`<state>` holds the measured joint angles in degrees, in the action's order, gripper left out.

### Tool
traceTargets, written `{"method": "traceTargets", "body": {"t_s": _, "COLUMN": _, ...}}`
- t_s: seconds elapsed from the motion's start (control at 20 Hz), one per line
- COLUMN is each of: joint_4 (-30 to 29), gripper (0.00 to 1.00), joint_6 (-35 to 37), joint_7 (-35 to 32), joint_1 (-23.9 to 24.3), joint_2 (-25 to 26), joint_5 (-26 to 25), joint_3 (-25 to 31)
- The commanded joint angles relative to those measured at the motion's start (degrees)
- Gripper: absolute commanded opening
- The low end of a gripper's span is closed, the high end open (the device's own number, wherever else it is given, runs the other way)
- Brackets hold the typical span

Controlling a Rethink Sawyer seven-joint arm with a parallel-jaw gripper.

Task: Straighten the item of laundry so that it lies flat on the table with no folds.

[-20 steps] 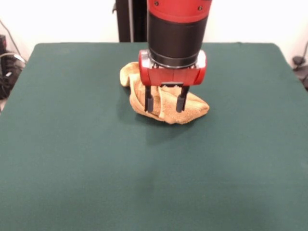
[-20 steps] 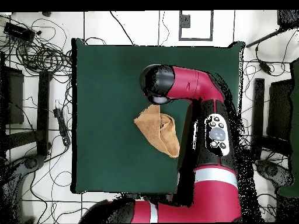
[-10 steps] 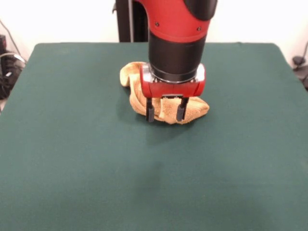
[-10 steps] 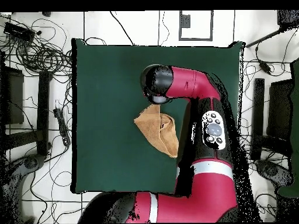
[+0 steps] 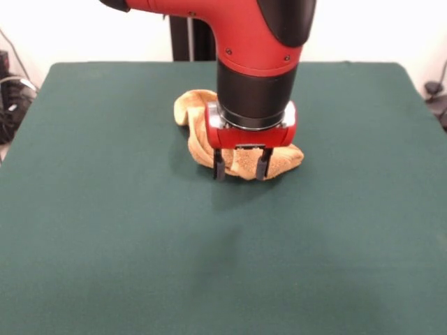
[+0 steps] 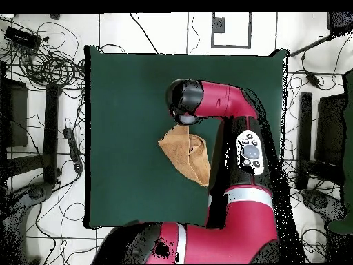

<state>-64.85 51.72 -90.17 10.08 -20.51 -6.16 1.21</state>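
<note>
Green table. Bunched towel near far middle. Gripper open, fingers low at towel's near edge, holding nothing.

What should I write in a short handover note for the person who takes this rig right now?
Gripper: open, fingers pointing down, low over the near edge of the towel, one finger on each side of a fold. Nothing is held.
Towel: bunched and folded, on the far middle part of the table, partly hidden behind the arm.
Done: gripper is placed at the towel.
Left: close on the cloth, pull it open, spread it flat with no folds.
</note>
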Motion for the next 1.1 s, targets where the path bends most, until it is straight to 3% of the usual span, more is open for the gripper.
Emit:
{"method": "traceTargets", "body": {"t_s": 0.05, "joint_4": -0.71, "gripper": 1.00, "joint_6": 6.39, "joint_7": 0.67, "joint_1": -1.19, "joint_2": 0.29, "joint_5": 0.52, "joint_3": 6.23}}
{"method": "traceTargets", "body": {"t_s": 1.1, "joint_4": -2.31, "gripper": 1.00, "joint_6": 4.23, "joint_7": -0.98, "joint_1": -0.69, "joint_2": -0.50, "joint_5": 1.75, "joint_3": 6.58}}
